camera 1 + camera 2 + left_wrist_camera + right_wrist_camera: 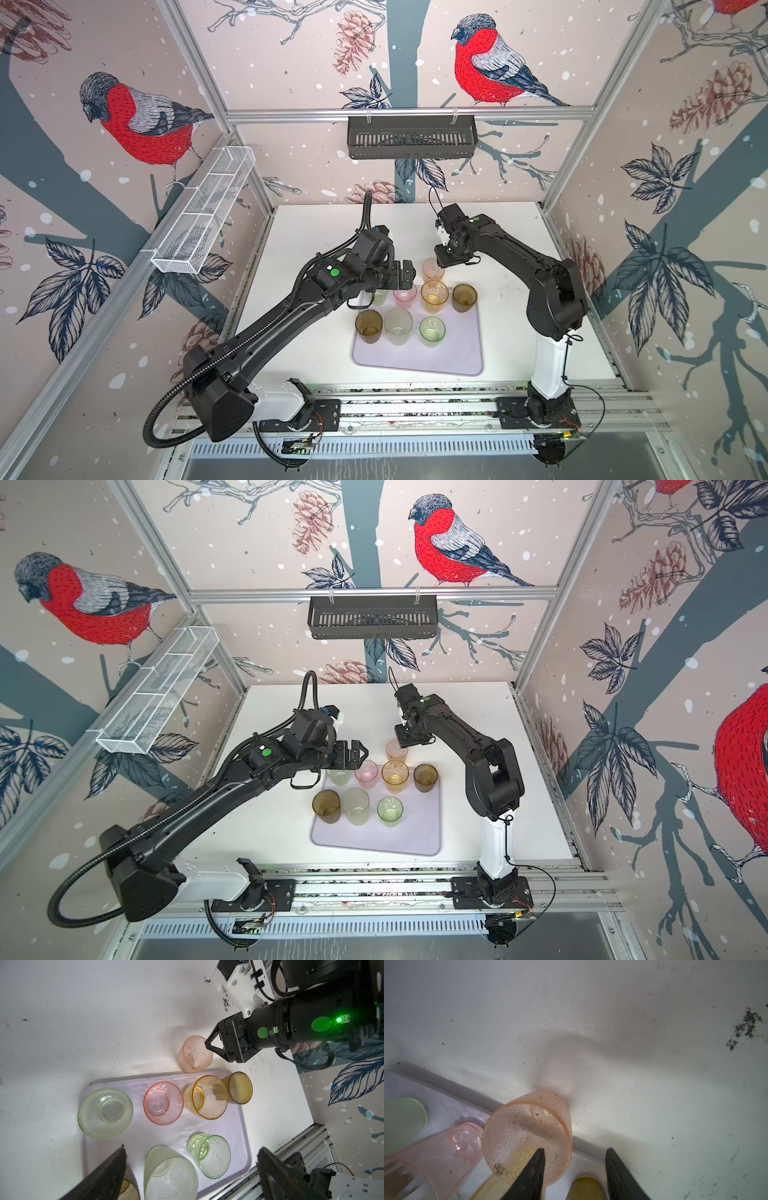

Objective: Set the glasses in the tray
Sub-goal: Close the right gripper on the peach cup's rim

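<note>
Right gripper (574, 1150) part open, 1 finger inside the peach glass (527, 1136), 1 outside, not clamped; glass just outside the tray (415, 361). Left gripper (192, 1147) wide open, empty.

We see a robotics lab test cell, a booth by its build. Printed bullfinch wallpaper panels (137, 120) sit in a bare aluminium frame (407, 114). Two black robot arms, the left arm (270, 328) and the right arm (515, 253), are bolted to a slotted metal rail (415, 409) at the edge of a scuffed white counter (324, 232) — a corrugated cable conduit (145, 428) hangs loose and a green status light (339, 1020) is lit.
</note>
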Action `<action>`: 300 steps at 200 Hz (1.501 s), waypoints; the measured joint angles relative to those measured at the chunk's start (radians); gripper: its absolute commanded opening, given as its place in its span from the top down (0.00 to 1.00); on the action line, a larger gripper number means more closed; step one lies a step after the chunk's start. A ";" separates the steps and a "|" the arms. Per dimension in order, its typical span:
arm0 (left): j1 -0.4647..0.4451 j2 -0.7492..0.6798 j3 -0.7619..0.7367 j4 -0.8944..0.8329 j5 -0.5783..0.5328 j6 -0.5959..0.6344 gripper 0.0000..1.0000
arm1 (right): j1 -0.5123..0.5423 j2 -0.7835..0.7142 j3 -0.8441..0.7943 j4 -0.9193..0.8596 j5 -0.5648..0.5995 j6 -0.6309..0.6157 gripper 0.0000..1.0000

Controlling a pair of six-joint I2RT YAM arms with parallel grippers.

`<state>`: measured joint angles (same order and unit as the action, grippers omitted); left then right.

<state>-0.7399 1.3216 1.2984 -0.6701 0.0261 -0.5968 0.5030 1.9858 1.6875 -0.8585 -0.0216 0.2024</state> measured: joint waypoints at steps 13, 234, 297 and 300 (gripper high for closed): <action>0.000 0.000 0.002 0.000 0.000 0.000 0.02 | 0.002 0.003 0.000 0.001 0.000 0.000 0.54; 0.001 0.000 0.015 -0.001 0.000 -0.001 0.02 | 0.007 0.039 -0.016 0.023 -0.008 0.000 0.74; 0.004 0.002 0.020 -0.002 0.000 0.000 0.03 | 0.007 0.043 -0.016 0.024 -0.008 0.000 0.78; 0.004 0.002 0.021 -0.002 0.000 0.000 0.02 | 0.007 0.043 -0.016 0.024 -0.008 0.000 0.78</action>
<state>-0.7361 1.3235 1.3190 -0.6716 0.0257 -0.5972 0.5098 2.0285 1.6718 -0.8349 -0.0292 0.2024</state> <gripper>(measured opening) 0.977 0.224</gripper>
